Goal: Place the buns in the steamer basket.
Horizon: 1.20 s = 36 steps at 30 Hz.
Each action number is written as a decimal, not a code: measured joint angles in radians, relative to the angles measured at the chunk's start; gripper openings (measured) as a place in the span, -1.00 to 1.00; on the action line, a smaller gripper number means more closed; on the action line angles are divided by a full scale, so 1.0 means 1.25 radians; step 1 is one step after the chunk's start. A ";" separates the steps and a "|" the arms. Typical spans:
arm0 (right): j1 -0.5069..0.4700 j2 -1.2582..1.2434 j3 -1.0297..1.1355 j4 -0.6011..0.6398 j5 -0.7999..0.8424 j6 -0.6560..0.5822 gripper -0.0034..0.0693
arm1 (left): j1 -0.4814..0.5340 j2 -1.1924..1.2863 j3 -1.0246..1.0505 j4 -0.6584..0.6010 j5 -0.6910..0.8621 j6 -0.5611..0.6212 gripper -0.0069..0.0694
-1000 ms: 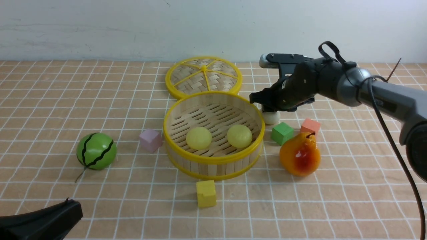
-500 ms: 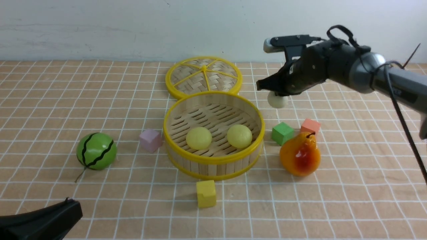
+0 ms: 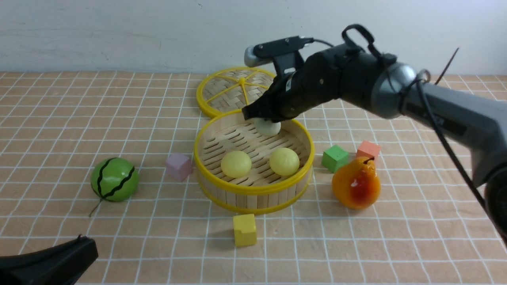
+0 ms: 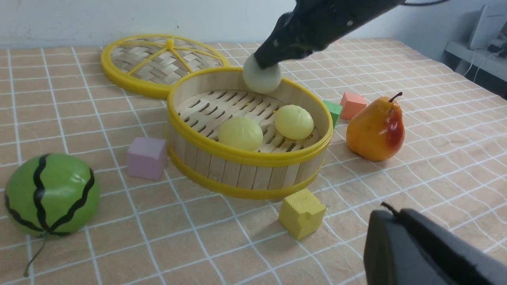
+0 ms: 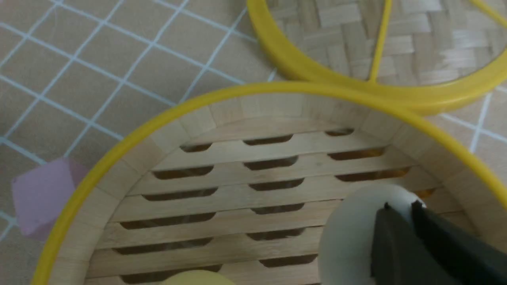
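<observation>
The steamer basket (image 3: 253, 190) stands mid-table with two pale yellow buns (image 3: 236, 164) (image 3: 284, 161) on its slotted floor. My right gripper (image 3: 262, 119) is shut on the off-white bun (image 3: 268, 126) and holds it just above the far part of the basket, inside the rim line. In the right wrist view that bun (image 5: 348, 233) sits pinched at the fingertips over the slats (image 5: 253, 198). The left wrist view shows it (image 4: 261, 77) hanging over the basket (image 4: 245, 158). My left gripper (image 3: 81, 247) is held up in the air at the near left, shut and empty.
The flat woven lid (image 3: 241, 91) lies behind the basket. A green melon (image 3: 115, 179) and a pink cube (image 3: 179, 166) sit to the left, and a yellow cube (image 3: 244, 229) in front. A green cube (image 3: 334, 157), an orange cube (image 3: 368, 149) and a pear (image 3: 356, 183) are on the right.
My right gripper shut on the off-white bun on the table right of the basket, lifted it, and carried it left over the basket. The left arm stayed still.
</observation>
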 joint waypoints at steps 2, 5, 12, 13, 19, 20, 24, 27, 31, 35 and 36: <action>0.005 0.036 0.000 0.005 -0.031 0.000 -0.71 | 0.000 0.000 0.000 0.000 0.000 0.000 -0.79; 0.009 0.064 0.000 0.008 -0.064 0.000 -0.43 | 0.000 0.000 0.000 0.000 0.000 0.000 -0.78; 0.012 0.006 0.001 0.002 0.041 0.000 0.46 | 0.000 0.000 0.000 0.000 0.000 0.000 -0.76; 0.012 -0.023 0.002 0.001 0.089 0.000 0.55 | 0.000 0.000 0.000 0.000 0.000 0.000 -0.75; 0.012 -0.248 0.015 -0.026 0.362 0.015 0.53 | 0.000 0.000 0.000 0.000 0.000 0.000 -0.74; 0.012 -0.293 0.029 -0.030 0.394 0.022 0.46 | 0.000 0.000 0.000 0.000 0.000 0.000 -0.74; 0.012 -0.457 0.138 -0.039 0.522 0.034 -0.14 | 0.000 0.000 0.000 0.000 0.000 0.000 -0.72; 0.012 -0.565 0.251 -0.037 0.538 0.044 -0.57 | 0.000 0.000 0.000 0.000 0.000 0.000 -0.72; 0.012 -0.703 0.385 -0.037 0.540 0.051 -0.95 | 0.000 0.000 0.000 0.000 0.000 0.000 -0.72; 0.012 -0.794 0.442 -0.037 0.573 0.052 -0.96 | 0.000 0.000 0.000 0.000 0.000 0.000 -0.70; 0.012 -0.810 0.447 -0.037 0.584 0.052 -0.96 | 0.000 0.000 0.000 0.000 0.000 0.000 -0.70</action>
